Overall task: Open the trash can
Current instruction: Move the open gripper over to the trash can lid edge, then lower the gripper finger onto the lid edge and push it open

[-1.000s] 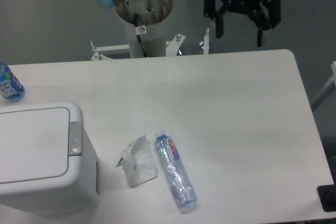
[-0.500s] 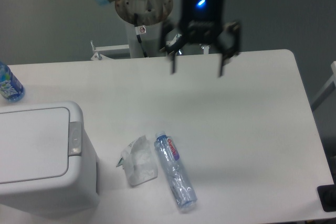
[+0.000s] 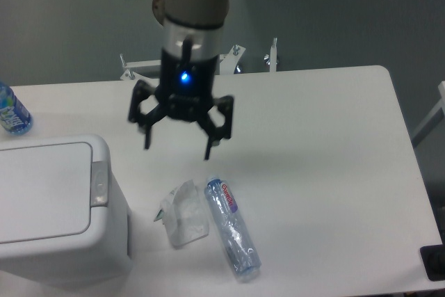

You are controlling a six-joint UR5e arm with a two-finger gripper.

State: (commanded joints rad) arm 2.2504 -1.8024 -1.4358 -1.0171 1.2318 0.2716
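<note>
The trash can [image 3: 55,206] is a large white boxy bin at the lower left of the table. Its flat lid is down and its small grey push tab [image 3: 99,183] sits on the right edge of the lid. My gripper [image 3: 177,149] hangs open and empty above the table. It is to the right of the bin and a little farther back than the tab, apart from both.
A crumpled clear plastic bag [image 3: 183,213] and a lying clear water bottle [image 3: 231,226] rest on the white table [image 3: 313,137] just right of the bin. A blue-labelled bottle [image 3: 10,110] stands at the far left edge. The arm's base stands behind the table.
The open gripper has swept from the back right of the table to the left and forward, toward the bin. The bin, bag and bottles have not moved.
</note>
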